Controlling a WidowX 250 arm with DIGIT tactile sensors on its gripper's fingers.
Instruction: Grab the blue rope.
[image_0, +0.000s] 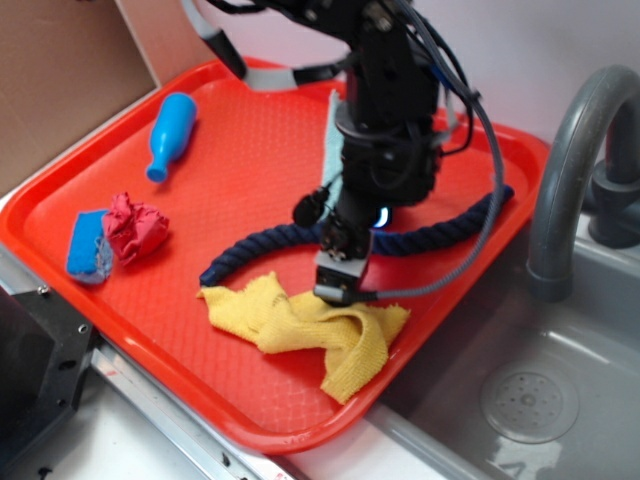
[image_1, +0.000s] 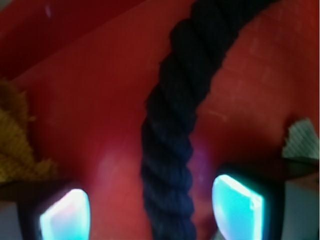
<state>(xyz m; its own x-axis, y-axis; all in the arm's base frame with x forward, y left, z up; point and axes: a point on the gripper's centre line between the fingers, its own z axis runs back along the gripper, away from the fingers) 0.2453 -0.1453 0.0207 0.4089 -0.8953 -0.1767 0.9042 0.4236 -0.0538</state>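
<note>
So the gripper is hanging low over the red tray with jaws spread, straddling the blue rope lying mid-tray by the yellow cloth, probably just needing to squeeze next.

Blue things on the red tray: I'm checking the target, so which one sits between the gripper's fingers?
The thick navy twisted rope, running between the two fingers. The light blue plastic bowling pin and blue sponge lie far off.

Bare tray either side of rope (yellow cloth nearby)
</note>
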